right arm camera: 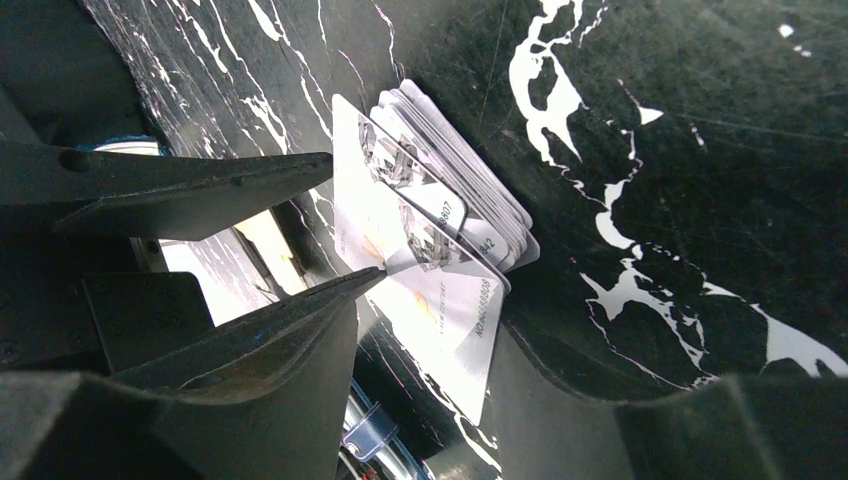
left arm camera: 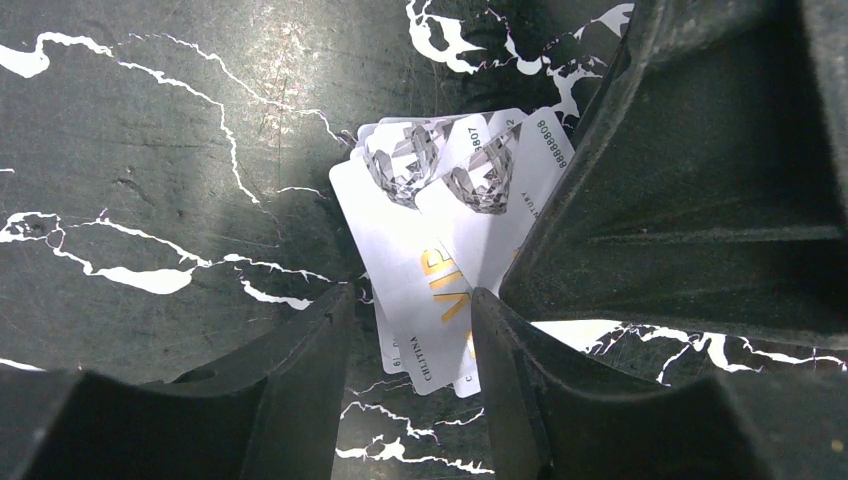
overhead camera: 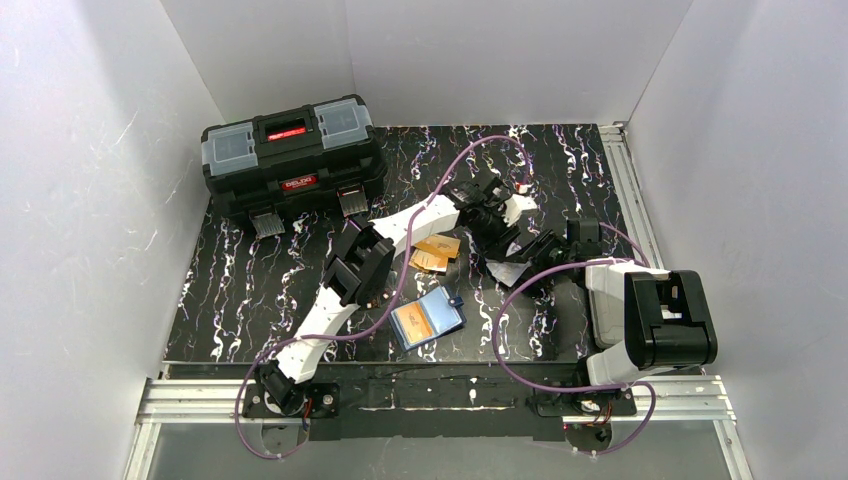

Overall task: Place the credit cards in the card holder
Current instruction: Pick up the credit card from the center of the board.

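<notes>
The navy card holder (overhead camera: 428,318) lies open at the front centre with an orange card in its light blue inside; its snap tab shows in the right wrist view (right arm camera: 370,436). A few orange-yellow cards (overhead camera: 437,252) lie behind it. A fanned stack of whitish-grey cards (overhead camera: 508,272) lies flat on the table, clear in the left wrist view (left arm camera: 420,250) and the right wrist view (right arm camera: 440,230). My left gripper (left arm camera: 412,295) is open and straddles the stack's near end. My right gripper (right arm camera: 355,215) is open, its lower fingertip (right arm camera: 372,276) touching a white card's edge.
A big black toolbox (overhead camera: 292,150) stands at the back left. White walls close the table on three sides. Both wrists crowd together over the white cards, with the right gripper's finger (left arm camera: 700,200) beside my left one. A purple cable (overhead camera: 520,300) loops nearby.
</notes>
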Tool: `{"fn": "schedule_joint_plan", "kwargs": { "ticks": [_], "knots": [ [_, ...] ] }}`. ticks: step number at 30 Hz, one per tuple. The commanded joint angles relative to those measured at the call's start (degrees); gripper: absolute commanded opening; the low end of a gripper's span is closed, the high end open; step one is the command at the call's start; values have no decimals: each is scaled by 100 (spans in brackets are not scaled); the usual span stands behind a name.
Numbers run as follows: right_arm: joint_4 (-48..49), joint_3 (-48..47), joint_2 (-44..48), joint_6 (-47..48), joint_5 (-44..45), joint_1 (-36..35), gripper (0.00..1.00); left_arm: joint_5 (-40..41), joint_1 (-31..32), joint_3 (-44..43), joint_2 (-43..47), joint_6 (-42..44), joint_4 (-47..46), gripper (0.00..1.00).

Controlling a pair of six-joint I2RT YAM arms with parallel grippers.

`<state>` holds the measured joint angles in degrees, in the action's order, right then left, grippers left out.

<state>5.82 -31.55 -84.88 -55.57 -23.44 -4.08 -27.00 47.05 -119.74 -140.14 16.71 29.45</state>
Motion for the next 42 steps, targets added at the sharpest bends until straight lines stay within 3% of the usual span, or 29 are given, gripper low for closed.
{"fn": "schedule_joint_plan", "kwargs": {
  "ticks": [1, 19, 23, 32, 42],
  "knots": [
    [89, 189, -134, 30, 81, 43, 56, 534, 69, 120, -136, 181, 744, 45],
    [104, 799, 245, -8, 154, 104, 45, 368, 232, 273, -100, 330, 996, 41],
    [72, 850, 287, -12, 163, 104, 39, 345, 283, 315, -90, 351, 1040, 41],
    [-49, 1038, 581, -26, 144, 101, 15, 436, 287, 252, -101, 344, 1115, 39],
    [-312, 1239, 998, 20, 94, 109, 6, 534, 287, 230, -128, 414, 1176, 37]
  ]
}}
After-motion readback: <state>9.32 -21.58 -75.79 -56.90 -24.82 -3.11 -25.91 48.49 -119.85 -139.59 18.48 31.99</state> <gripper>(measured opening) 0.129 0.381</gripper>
